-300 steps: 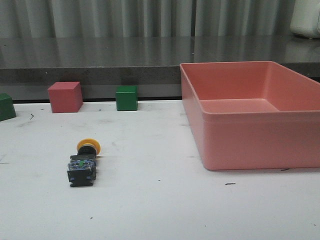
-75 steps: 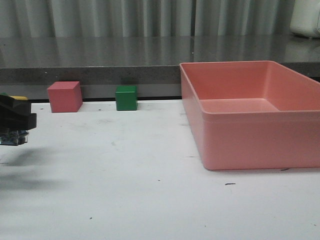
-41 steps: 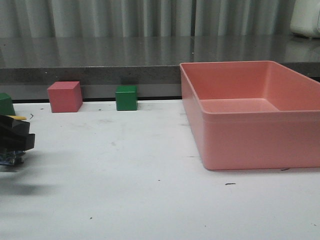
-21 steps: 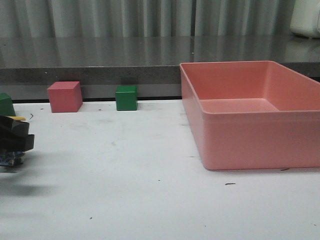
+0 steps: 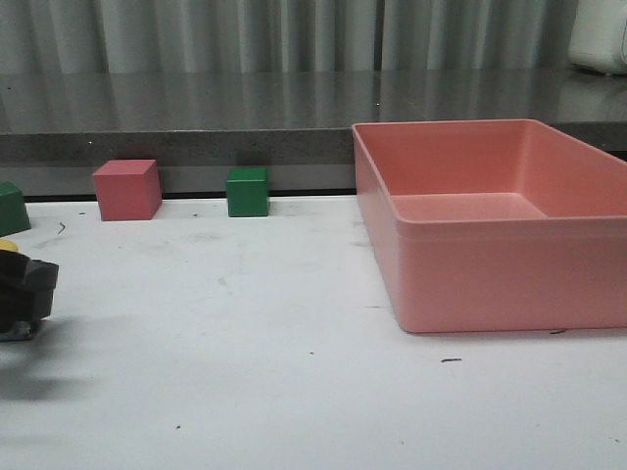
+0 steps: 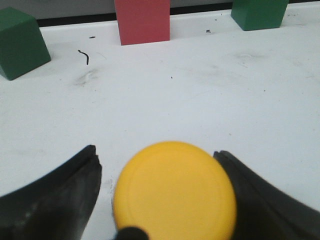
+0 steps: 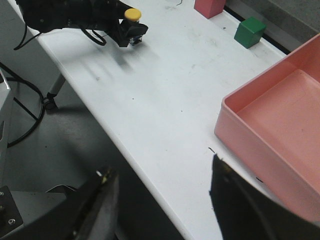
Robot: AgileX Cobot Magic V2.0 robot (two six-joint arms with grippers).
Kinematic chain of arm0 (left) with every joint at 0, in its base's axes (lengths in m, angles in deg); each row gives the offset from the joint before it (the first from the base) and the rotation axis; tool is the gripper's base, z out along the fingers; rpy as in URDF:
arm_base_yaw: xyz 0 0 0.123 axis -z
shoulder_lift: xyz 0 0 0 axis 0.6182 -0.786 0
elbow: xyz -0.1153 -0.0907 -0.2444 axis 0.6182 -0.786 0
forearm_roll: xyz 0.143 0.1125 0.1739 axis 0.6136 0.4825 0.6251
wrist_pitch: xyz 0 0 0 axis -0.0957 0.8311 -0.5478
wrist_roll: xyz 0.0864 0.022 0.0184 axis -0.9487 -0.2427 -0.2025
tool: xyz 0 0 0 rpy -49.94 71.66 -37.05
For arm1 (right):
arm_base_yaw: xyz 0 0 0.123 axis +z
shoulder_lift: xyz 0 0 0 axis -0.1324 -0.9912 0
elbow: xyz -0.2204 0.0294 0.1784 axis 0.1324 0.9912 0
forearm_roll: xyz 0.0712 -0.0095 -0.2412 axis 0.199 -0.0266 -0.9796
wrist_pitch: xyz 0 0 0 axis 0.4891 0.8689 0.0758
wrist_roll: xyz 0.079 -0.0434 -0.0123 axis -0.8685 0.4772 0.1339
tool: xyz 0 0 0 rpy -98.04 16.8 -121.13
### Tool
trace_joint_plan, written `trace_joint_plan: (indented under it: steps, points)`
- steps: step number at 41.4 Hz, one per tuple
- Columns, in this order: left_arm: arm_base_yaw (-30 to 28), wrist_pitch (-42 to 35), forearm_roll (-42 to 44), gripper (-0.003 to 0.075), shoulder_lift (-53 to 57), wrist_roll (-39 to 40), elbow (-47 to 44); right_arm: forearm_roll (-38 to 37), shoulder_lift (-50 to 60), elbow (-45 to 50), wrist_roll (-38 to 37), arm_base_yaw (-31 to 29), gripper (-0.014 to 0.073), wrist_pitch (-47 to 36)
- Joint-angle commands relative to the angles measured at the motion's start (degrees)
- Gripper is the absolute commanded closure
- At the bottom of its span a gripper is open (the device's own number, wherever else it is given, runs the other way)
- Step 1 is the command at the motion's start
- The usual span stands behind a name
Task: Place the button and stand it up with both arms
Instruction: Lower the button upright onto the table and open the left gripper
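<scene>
Button (image 6: 175,192) upright btwn left hand (image 6: 165,200) fingers, cap up

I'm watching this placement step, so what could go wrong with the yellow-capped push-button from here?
1. The yellow-capped black push-button sits in the left gripper near the white table's left edge; released badly, it could topple or fall off.
2. The right gripper, open, hangs off the table, too far to steady it.

The left arm (image 7: 70,15) is seen as a black, blocky body with black cables looped beside it. Its left gripper (image 6: 165,200) is formed by two curved, matte black fingers (image 6: 65,195). The right gripper (image 7: 162,210) is built of broad, dark, tapering fingers (image 7: 240,205).
</scene>
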Motion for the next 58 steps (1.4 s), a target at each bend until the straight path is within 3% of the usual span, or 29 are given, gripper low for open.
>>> trace_joint_plan:
  steps: [1, 12, 25, 29, 44, 50, 58]
  points:
    - [-0.12, -12.99, -0.24, 0.0253, 2.9, -0.01, -0.34, 0.0, -0.54, -1.25, 0.29, -0.26, 0.0158, -3.79]
    - [-0.12, -9.57, -0.24, 0.0252, 9.21, -0.01, -4.4, 0.0, -0.54, -1.25, 0.29, -0.26, 0.0158, -3.79]
    - [-0.12, 16.59, -0.39, 0.0252, 24.57, -0.01, -4.83, 0.0, -0.54, -1.25, 0.29, -0.26, 0.0158, -3.79]
    - [-0.12, 26.22, -0.39, 0.0253, 30.12, -0.01, -3.62, 0.0, -0.54, -1.25, 0.29, -0.26, 0.0158, -3.79]
    - [-0.12, 84.16, -0.27, 0.0258, 44.89, -0.01, 17.84, 0.0, -0.54, -1.25, 0.29, -0.26, 0.0158, -3.79]
    - [-0.12, 100.11, 2.78, 0.0258, 49.39, -0.12, 26.11, 0.0, -0.54, -1.25, 0.29, -0.26, 0.0158, -3.79]
    - [-0.12, 112.97, 3.55, 0.0258, 57.86, -0.12, 31.79, 0.0, -0.54, -1.25, 0.29, -0.26, 0.0158, -3.79]
